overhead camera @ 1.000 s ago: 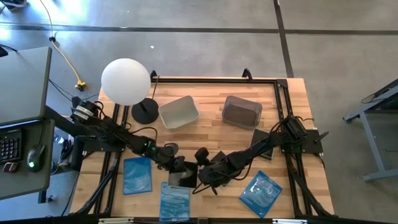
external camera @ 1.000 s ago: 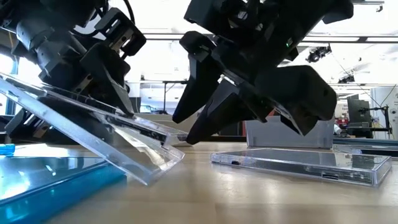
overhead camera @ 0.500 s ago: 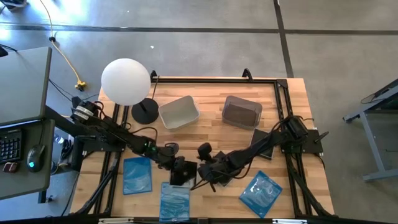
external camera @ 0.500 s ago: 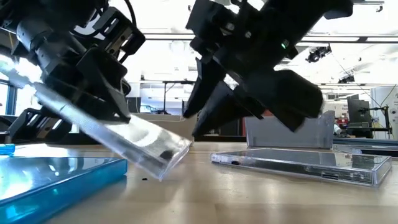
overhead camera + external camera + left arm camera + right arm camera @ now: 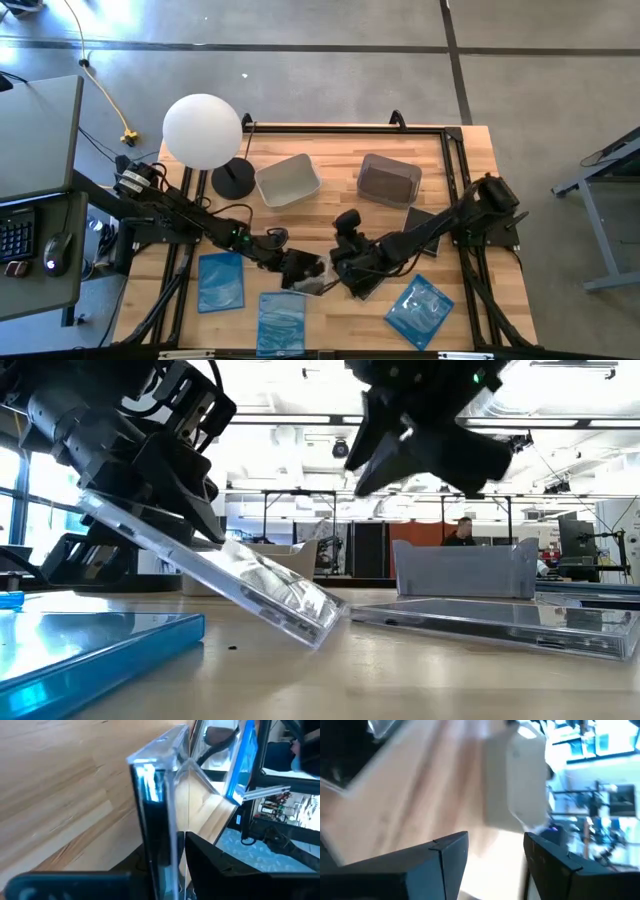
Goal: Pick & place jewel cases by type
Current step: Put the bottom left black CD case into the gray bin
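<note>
My left gripper [image 5: 288, 267] is shut on a black-and-clear jewel case [image 5: 305, 272] at the table's middle near the front. In the low view that case [image 5: 250, 585] slants down from the gripper. My right gripper [image 5: 345, 248] hovers open just right of it, raised off the table [image 5: 420, 430]. A second black case [image 5: 365, 278] lies flat under the right arm, also seen in the low view [image 5: 500, 622]. A third black case [image 5: 420, 225] lies farther right. Three blue cases [image 5: 220, 282] [image 5: 282, 325] [image 5: 420, 310] lie flat along the front. My left gripper pinches the case between its two fingers [image 5: 215, 870], which sit on the flat faces at its upper end [image 5: 165, 835]. It comes slanting down from the table's left. The case is tilted, and its lower edge [image 5: 320, 628] rests on the table.
A white tub [image 5: 287, 180] and a grey tub [image 5: 388, 180] stand at the table's far side. A lamp with a white ball shade [image 5: 203, 130] stands at the far left. The grey tub's wall [image 5: 460, 570] shows behind the flat case.
My right gripper has come away from the tilted case, risen, and drawn back toward the right and far edge. The case, seen as two spread leaves a second ago, is now closed. Its lower edge has slid rightward along the table and it lies at a flatter slant.
</note>
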`<action>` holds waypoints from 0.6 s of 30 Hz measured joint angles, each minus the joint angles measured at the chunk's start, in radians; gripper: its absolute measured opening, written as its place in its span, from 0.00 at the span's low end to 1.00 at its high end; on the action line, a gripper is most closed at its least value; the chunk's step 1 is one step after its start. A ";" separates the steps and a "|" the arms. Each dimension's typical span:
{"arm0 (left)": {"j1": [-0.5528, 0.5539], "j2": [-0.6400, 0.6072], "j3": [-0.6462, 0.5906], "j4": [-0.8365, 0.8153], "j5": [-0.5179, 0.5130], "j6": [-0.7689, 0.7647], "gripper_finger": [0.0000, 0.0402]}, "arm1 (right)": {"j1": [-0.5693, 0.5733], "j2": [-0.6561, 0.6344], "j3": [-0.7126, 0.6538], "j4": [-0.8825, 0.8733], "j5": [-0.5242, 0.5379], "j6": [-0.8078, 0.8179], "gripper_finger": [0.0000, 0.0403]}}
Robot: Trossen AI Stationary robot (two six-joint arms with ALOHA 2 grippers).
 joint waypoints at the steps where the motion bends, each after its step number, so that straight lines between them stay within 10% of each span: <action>1: 0.000 0.000 0.000 0.001 -0.001 0.000 0.18 | -0.001 -0.016 0.000 -0.019 0.020 0.010 0.47; 18: 0.067 -0.002 -0.001 0.147 -0.206 0.237 0.04 | -0.009 -0.318 -0.002 -0.167 0.251 0.077 0.47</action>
